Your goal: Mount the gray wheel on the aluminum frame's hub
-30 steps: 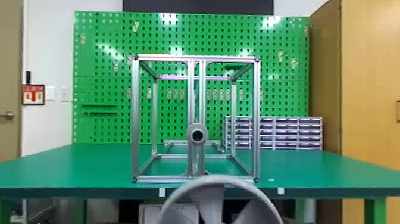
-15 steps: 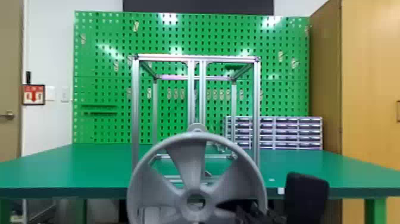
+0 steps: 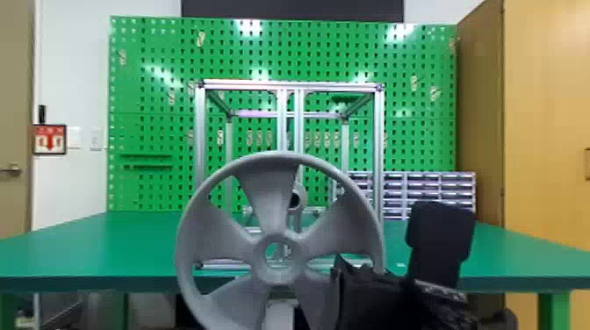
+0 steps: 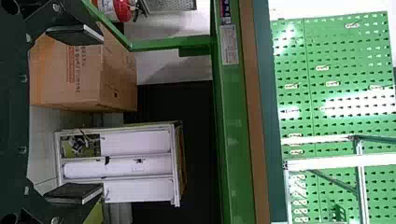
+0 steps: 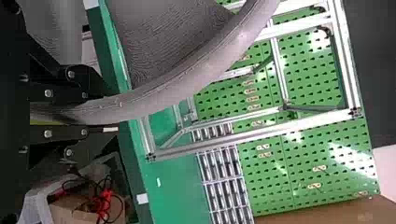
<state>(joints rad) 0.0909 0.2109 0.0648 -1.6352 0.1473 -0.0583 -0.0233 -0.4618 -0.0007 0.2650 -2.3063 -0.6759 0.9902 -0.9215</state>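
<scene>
In the head view, the right pincer [image 3: 368, 294] is closed on the gray, spoked wheel [image 3: 271, 188], gripping its rim at about 4 o'clock from the wheel's centre. The left pincer [image 4: 100, 114] is wide open and empty. The round gray hub [image 3: 300, 197] shows between spokes near 1 o'clock, partly hidden by the wheel, which also blocks the silver aluminum frame's [image 3: 377, 131] lower middle. The frame stands on the green table [image 3: 109, 245]; a gray drawer cabinet [image 3: 430, 191] sits at 2 o'clock.
</scene>
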